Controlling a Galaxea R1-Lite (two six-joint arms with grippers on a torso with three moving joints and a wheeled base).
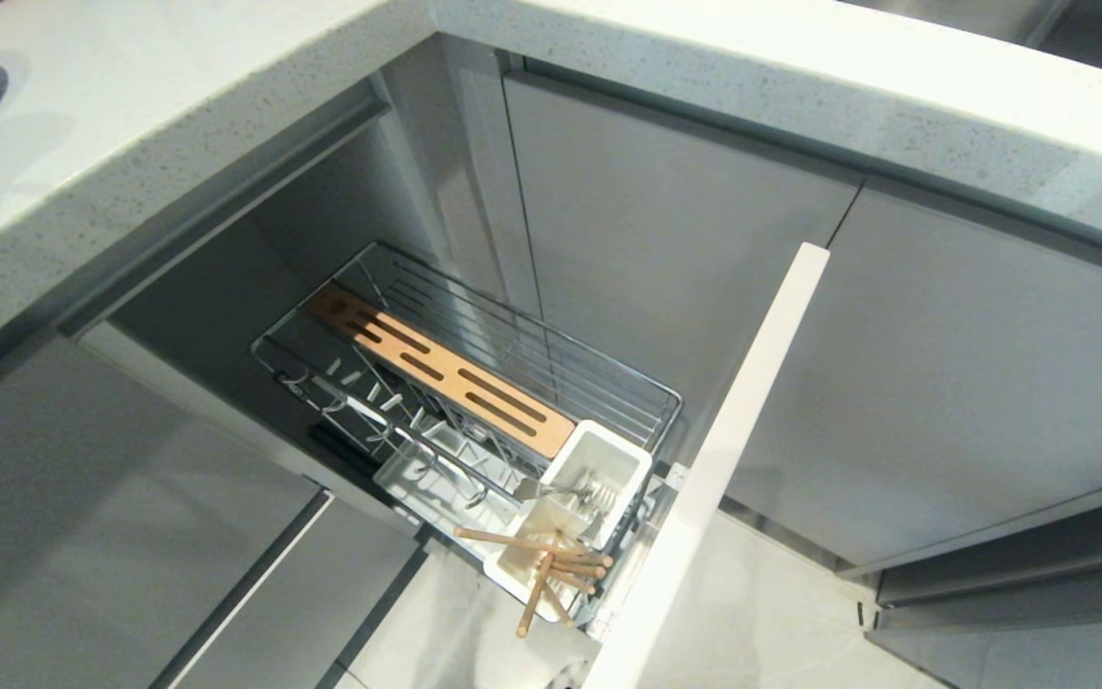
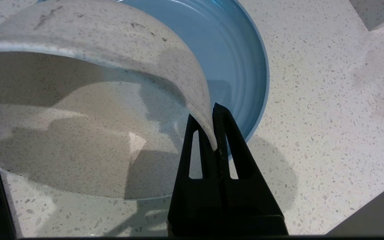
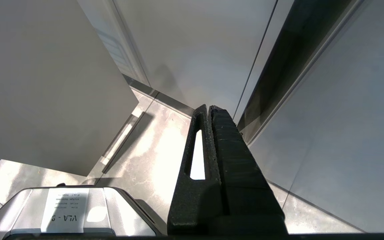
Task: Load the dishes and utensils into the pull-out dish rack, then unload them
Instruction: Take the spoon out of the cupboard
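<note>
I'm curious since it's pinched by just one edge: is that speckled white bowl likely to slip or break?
Probably stiff: the bowl keeps its shape though the left gripper pinches only its thin rim. Its smooth wall might slide or swing in that grip. If ceramic, a drop onto the blue plate below could chip it.

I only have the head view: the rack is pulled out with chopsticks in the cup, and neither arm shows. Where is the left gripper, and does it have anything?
Observer: The left gripper is over the countertop, shut on the rim of a white speckled bowl.
Operator: Is the bowl sitting on anything?
Observer: It hangs tilted in front of the blue plate, which lies flat on the countertop. Whether they touch, I cannot tell.
Operator: And the right gripper?
Observer: The right gripper is shut and holds nothing, pointing at the floor beside the cabinet fronts.
</note>
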